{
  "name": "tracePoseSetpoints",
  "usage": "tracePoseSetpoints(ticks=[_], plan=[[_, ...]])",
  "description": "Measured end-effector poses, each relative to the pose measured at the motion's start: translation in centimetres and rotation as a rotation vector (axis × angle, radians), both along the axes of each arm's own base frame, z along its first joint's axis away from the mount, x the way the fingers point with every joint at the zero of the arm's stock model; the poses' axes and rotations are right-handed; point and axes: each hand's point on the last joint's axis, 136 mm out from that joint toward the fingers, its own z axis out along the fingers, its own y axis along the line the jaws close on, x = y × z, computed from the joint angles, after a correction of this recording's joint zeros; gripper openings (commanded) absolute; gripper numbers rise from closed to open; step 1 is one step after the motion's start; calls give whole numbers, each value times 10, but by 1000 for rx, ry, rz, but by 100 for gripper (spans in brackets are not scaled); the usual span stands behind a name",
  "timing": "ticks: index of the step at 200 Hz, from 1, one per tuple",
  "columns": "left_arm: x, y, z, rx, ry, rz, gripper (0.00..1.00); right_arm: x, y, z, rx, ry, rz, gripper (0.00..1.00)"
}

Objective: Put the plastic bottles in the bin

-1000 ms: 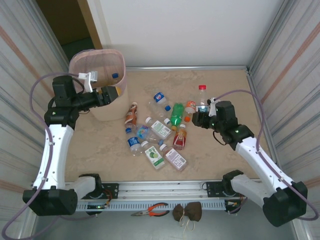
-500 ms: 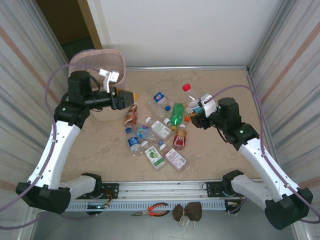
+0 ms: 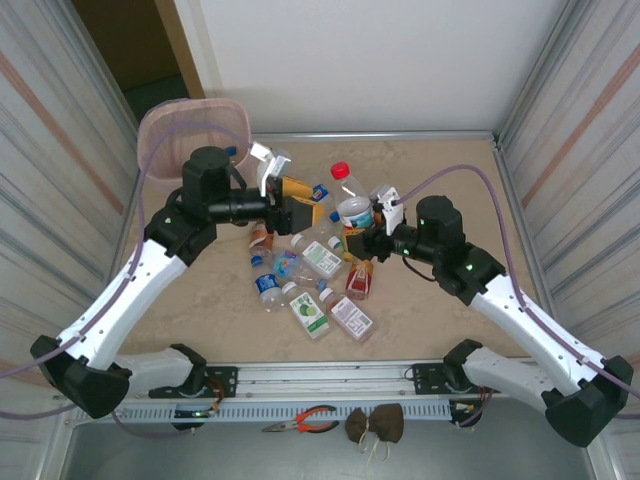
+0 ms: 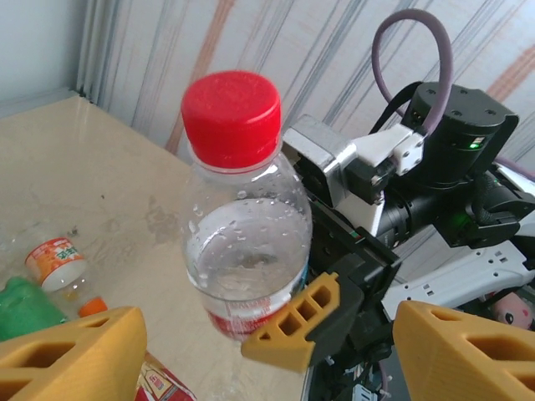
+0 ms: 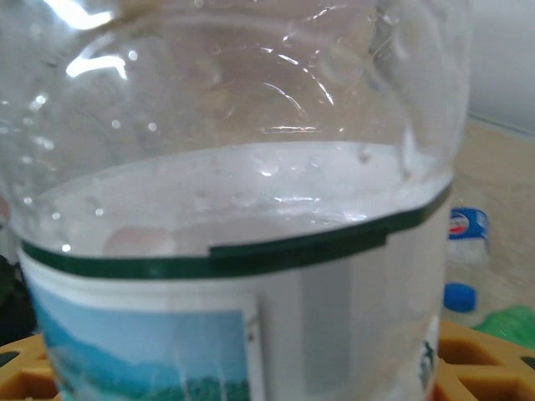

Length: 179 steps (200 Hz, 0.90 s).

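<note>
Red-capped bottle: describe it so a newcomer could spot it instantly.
Find the bottle pile on the table. At its far edge, the right end effector holds one clear bottle. It alone is lifted and has a red cap.

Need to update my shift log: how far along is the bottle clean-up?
Early stage. A blue cap shows inside the bin, so at least one bottle seems in. The right gripper holds a red-capped clear bottle raised over the others, with the left gripper open beside it. Around ten bottles lie on the table.
</note>
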Motion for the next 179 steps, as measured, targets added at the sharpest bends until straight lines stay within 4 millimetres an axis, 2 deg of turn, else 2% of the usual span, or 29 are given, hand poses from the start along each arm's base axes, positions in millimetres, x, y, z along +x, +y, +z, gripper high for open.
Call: tracePoseSetpoints(ticks=[29,64,114,144,179], plan=[[-5,-9,3,-15,-35,-26,80,-9,10,24,86,4,45,59],[-15,-17,16,-52,-102,-72,80,-23,15,51,179,2,108,59],[-47,-35,34,-111,-210,-213,79,-56,25,86,276,-21,254,59],[-57,-44,36,-133,-244,-274,78,-72,31,98,304,-40,326,59],[-65,-46,43,-160,-282,-323,74,-82,35,100,307,-38,366,59]])
